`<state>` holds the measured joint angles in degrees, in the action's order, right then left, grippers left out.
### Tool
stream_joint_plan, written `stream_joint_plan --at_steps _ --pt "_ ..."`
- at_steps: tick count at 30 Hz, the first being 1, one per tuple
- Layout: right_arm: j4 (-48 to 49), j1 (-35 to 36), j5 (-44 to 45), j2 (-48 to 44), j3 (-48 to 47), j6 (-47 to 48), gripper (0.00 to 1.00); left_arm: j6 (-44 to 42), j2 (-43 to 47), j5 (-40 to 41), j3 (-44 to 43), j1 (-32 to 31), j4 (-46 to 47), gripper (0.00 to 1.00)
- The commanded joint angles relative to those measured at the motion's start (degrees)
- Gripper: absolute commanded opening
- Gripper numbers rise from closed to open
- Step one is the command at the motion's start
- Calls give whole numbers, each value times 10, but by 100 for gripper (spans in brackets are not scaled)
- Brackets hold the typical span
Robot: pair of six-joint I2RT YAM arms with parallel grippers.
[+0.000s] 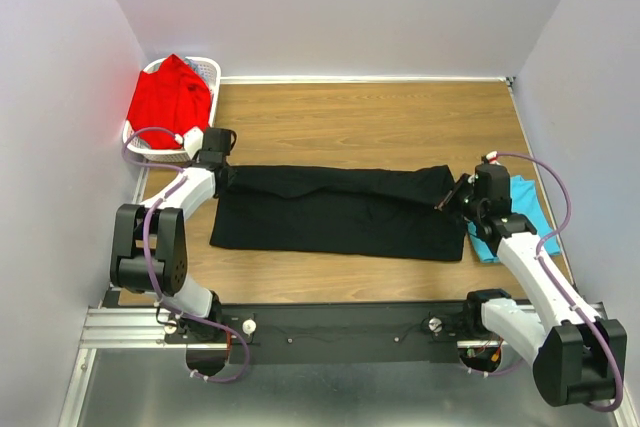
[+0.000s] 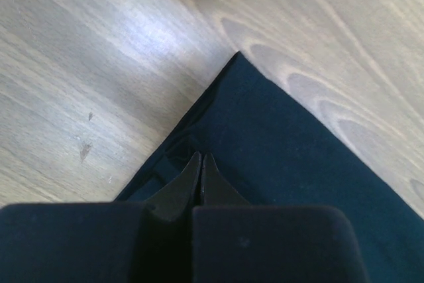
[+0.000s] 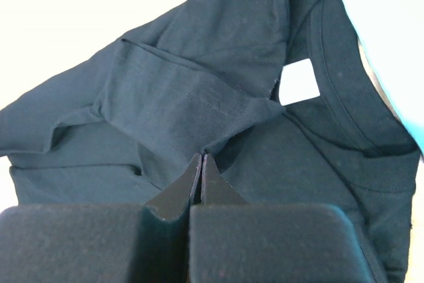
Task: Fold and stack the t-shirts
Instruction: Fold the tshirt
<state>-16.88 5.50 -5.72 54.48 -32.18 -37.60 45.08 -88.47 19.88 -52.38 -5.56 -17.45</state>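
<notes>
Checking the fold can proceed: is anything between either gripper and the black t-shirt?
Nothing visible. The left gripper is shut on the black t-shirt near its corner, the right gripper on a fold beside the collar; nothing else lies between.

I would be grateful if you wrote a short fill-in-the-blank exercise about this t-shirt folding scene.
The large t-shirt across the table is coloured ____.
The red t-shirt lies in a white ____.
The turquoise t-shirt lies at the table's ____ edge.
Neither the left tool nor the right tool is ____.
Missing words: black; basket; right; open.
</notes>
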Motion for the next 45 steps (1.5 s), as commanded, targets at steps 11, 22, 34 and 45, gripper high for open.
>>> stream_joint_plan --at_steps 11,22,34,45 --pt "-32 -5 0 -44 33 -15 2 -1 19 -7 20 26 15 0" --pt "-32 -5 -28 -46 23 8 55 -8 43 -34 38 27 29 17" --pt "42 43 1 141 -112 42 61 -61 99 -87 17 22 41 30" --pt "98 155 133 397 -270 91 60 -99 103 -146 15 -69 76 30"
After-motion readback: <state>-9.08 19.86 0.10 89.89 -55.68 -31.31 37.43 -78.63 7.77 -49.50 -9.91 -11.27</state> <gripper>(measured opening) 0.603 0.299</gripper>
